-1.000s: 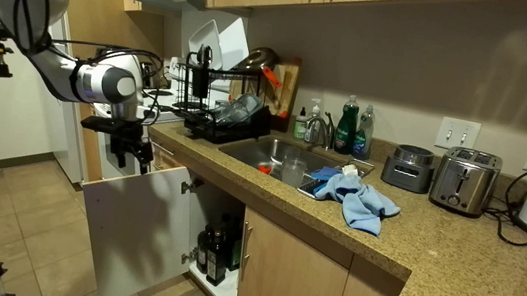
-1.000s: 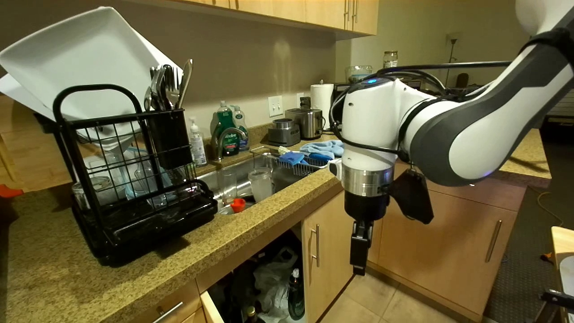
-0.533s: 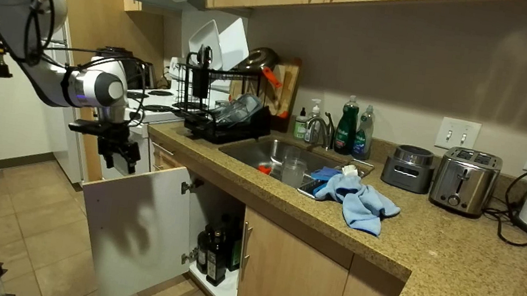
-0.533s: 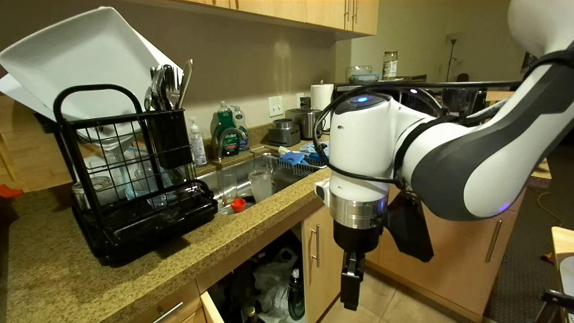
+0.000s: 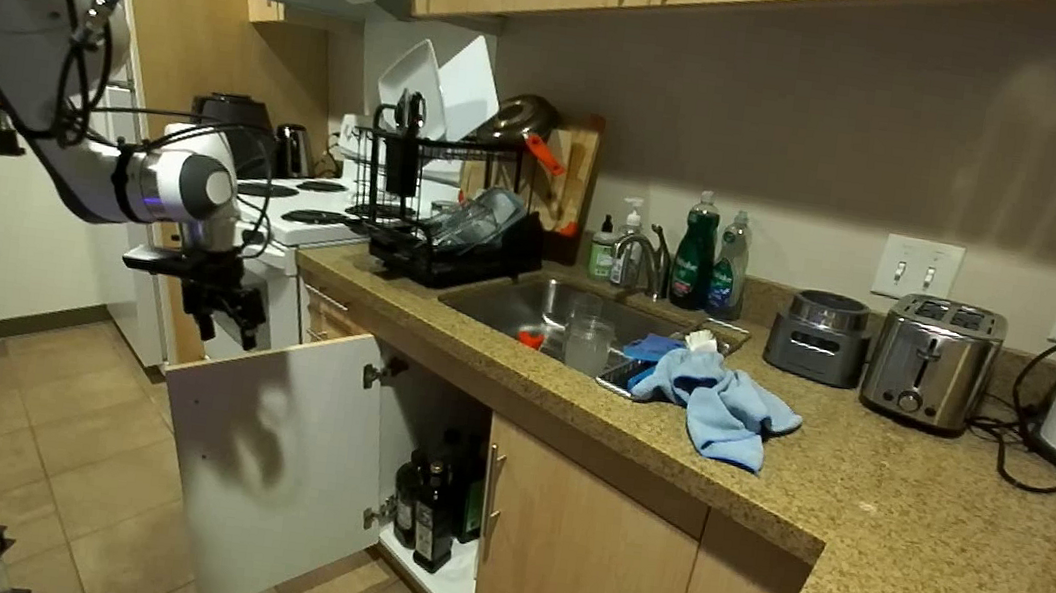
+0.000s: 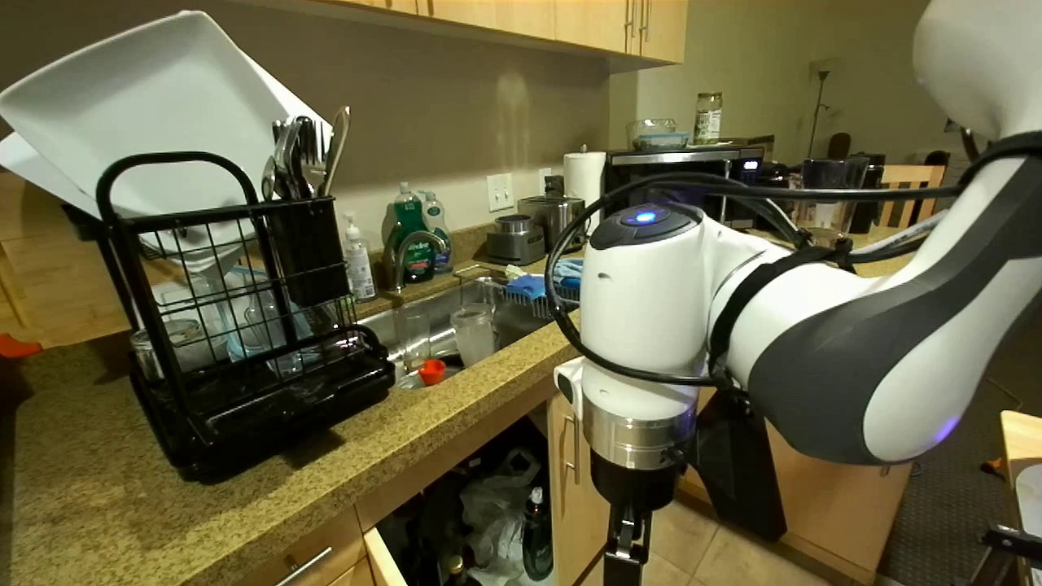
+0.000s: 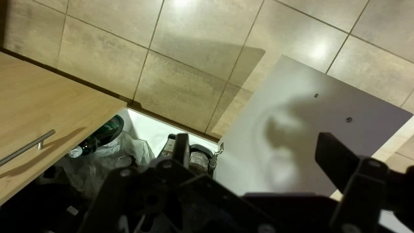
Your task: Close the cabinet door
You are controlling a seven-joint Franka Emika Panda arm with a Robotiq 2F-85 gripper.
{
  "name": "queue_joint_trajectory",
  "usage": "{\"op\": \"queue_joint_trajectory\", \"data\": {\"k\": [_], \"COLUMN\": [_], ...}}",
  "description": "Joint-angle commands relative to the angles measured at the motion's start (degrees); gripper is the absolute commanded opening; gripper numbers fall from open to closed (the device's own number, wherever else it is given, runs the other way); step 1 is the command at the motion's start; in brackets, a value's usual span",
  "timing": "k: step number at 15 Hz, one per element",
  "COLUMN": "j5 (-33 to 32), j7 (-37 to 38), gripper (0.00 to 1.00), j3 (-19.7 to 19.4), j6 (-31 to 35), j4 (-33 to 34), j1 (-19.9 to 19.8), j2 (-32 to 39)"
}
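The cabinet door stands wide open below the counter; its white inner face (image 5: 284, 478) shows in an exterior view. In the wrist view the same door's inner face (image 7: 245, 155) fills the area between and beyond the fingers. My gripper (image 5: 228, 336) is open and empty, pointing down, just above the door's top edge in that image. In the wrist view the gripper (image 7: 253, 145) has its fingers wide apart. In an exterior view the gripper (image 6: 625, 561) is cut off by the lower border. The door's outer face and bar handle are hidden.
The counter (image 5: 938, 569) with the sink (image 5: 527, 302) and dish rack (image 5: 452, 257) borders the opening. Dark bottles (image 5: 431, 526) stand inside the cabinet. The neighbouring door (image 5: 588, 546) is shut. The white stove (image 5: 297, 208) stands behind the arm.
The arm and gripper have moved down and away from the sink, leftward along the door's top edge in an exterior view. The door has not moved, and the gripper's shadow on it has shifted left.
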Motion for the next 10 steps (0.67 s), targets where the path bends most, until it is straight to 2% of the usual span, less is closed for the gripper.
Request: {"op": "queue_joint_trajectory", "data": {"k": [1,6,10], "j5": [-1.83,0.15,0.89], "j7": [5.83,12.0,11.61], "gripper": [1.0,1.0,1.0], "j3": [-1.73,-2.16,-1.55], "j6": [-0.79,-3.51,-3.66], "j4": [1.96,5.44,7.37], "j1": [2.92,5.73,5.99], "j2": [1.45,4.38,5.71]}}
